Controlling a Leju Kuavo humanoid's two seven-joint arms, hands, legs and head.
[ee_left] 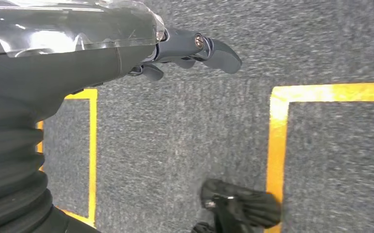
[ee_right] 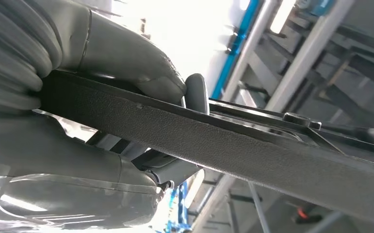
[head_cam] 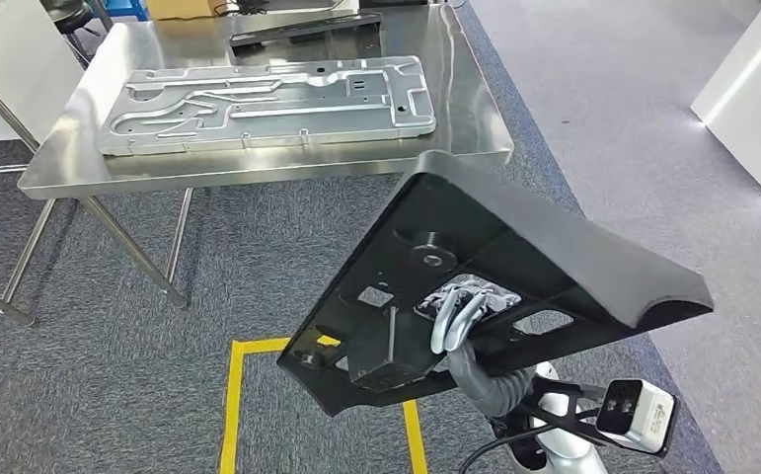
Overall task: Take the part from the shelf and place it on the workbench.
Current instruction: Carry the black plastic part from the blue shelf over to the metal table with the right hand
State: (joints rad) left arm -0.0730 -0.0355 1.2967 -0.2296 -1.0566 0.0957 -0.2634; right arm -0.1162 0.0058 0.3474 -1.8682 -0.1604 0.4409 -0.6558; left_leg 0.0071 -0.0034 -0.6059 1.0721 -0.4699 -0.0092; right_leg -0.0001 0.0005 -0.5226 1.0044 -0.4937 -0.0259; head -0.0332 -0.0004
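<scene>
Grey carpet marked with yellow tape lay underfoot, and ahead stood the steel workbench, the place the task names for the set-down.

From the right hand outward: its fingers came up through an opening in the black part and gripped it from below; the right wrist view showed the thick grey thumb pressed on one face of the panel's edge and the rest of the hand on the other, so the part was clamped between them. Hooking through the cut-out probably gave a secure hold on a wide, flat piece that offered little else to grasp. The part was tilted, carried in the air in front of the robot, well short of the workbench and touching nothing else.

The left hand hung over the carpet holding nothing, fingers loosely curled and apart, seemingly idle because one hand sufficed.

On the workbench a stamped silver metal panel took up much of the near top, and a dark flat piece lay beyond it. I judged that free room for the part lay chiefly near the right-hand edge.
</scene>
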